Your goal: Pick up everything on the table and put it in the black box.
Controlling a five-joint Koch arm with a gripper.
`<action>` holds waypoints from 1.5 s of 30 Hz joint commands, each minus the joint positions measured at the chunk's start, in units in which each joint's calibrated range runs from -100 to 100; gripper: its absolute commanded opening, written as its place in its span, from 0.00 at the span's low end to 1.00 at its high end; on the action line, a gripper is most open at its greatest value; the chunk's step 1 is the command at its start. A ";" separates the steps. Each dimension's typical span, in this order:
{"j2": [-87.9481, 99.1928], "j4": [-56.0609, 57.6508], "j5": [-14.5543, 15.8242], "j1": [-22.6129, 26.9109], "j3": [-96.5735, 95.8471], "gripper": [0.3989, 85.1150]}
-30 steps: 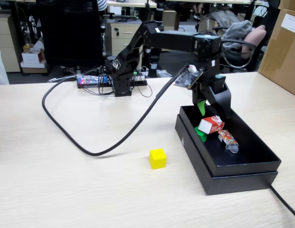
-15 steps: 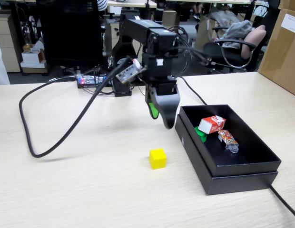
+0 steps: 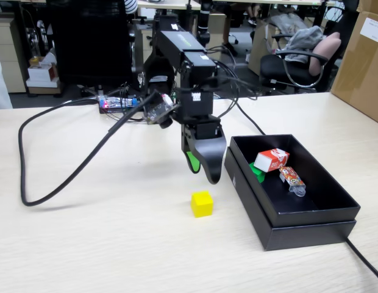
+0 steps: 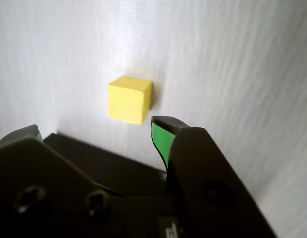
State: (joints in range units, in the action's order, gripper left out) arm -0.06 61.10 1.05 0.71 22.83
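The arm bends down over the surface (image 3: pixel 85 244). Its fingers (image 3: pixel 202 168), spread and empty, hover above the yellow cube (image 3: pixel 202 204).

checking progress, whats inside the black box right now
Inside the black box lie a red carton, an orange packet and a green cube, partly hidden behind the carton. The near wall hides some of the floor.

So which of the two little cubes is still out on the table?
The yellow cube. It sits alone on the bare table, just below the tool, while the green cube already lies inside the black box, tucked under the red carton.
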 commanded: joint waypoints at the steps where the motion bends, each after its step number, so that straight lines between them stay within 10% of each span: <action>1: -3.09 -1.79 -0.34 -0.44 7.63 0.51; 33: -14.34 -1.36 1.22 -0.39 6.36 0.51; 45: -17.55 -2.31 0.98 -1.17 7.54 0.16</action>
State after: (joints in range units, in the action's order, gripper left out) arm -17.80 61.02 2.17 -0.17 27.40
